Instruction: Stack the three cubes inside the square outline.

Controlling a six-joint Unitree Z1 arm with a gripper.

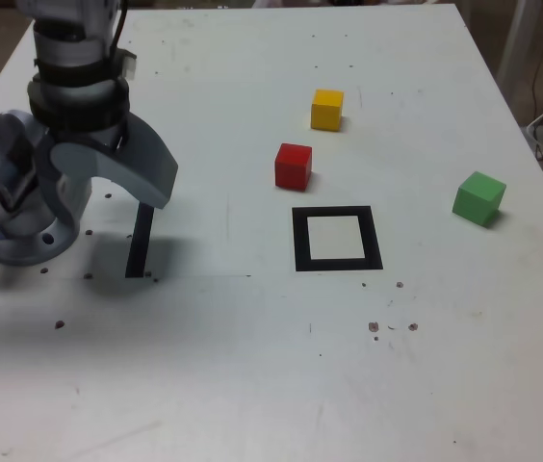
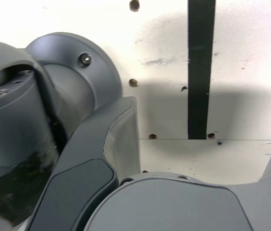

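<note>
Exterior view, clock centred on the square outline (image 1: 302, 241): I've got the red cube (image 1: 293, 167) at 11 o'clock, near the frame but outside it. Yellow cube (image 1: 326, 111) at 12, farther out. Green cube (image 1: 479, 199) between 2 and 3, well apart from the other two. Red to yellow reads 1 o'clock, gap between them. All three sit singly on the table (image 1: 252, 366), nothing stacked. Outline lies flat, black border, white centre, no cube in it.

My pincer (image 2: 210, 117) is spread wide, pinching nothing. In the exterior view it's over between 9 and 10 o'clock of the outline, raised above the table, well away from every cube. Arm base (image 1: 12, 248) is at 9, partly behind the pincer's curved jaws.

Black strip (image 1: 140, 241) also at 9 from the outline, on the table. Wrist cam has that strip in the span between the jaws, plus small holes and a thin seam in the tabletop. No cubes in that view.
</note>
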